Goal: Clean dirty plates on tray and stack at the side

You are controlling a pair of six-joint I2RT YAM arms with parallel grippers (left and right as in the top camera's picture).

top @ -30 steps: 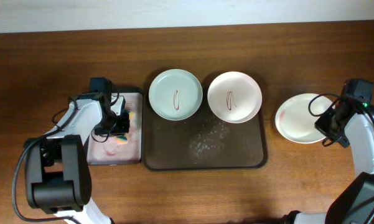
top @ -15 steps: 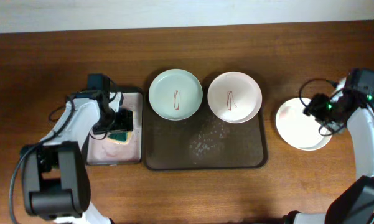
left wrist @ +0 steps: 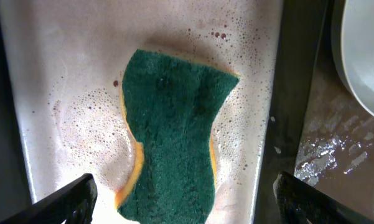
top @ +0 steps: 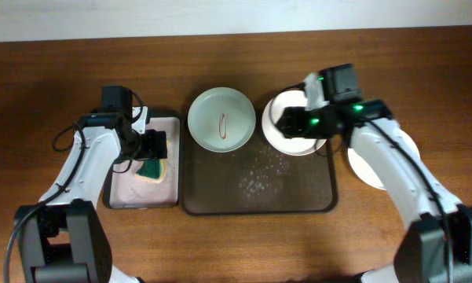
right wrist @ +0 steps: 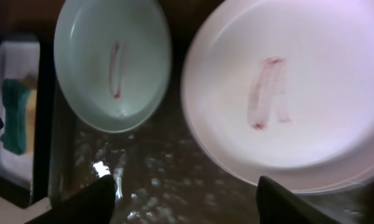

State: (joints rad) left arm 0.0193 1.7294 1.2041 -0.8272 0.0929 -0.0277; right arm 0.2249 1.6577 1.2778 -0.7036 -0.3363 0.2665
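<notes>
On the dark brown tray (top: 259, 189) stand two plates with red smears: a pale green plate (top: 221, 119) (right wrist: 112, 62) and a white plate (top: 318, 140) (right wrist: 286, 93). My right gripper (top: 285, 124) (right wrist: 187, 199) hovers open over the near-left rim of the white plate, and holds nothing. A third white plate (top: 361, 161) lies on the table to the right of the tray, partly hidden by my right arm. My left gripper (top: 151, 148) (left wrist: 187, 205) is open above a green and yellow sponge (left wrist: 171, 137) (top: 151, 167), which lies loose between the jaws.
The sponge rests in soapy foam in a small black-rimmed tray (top: 122, 189) (left wrist: 292, 93) left of the brown tray. Foam or water specks (top: 259, 177) cover the brown tray's bare middle. Cables trail from both arms.
My right arm swung left from the side plate to above the white plate on the tray, and its jaws opened. My left jaws opened over the sponge in the small tray.
</notes>
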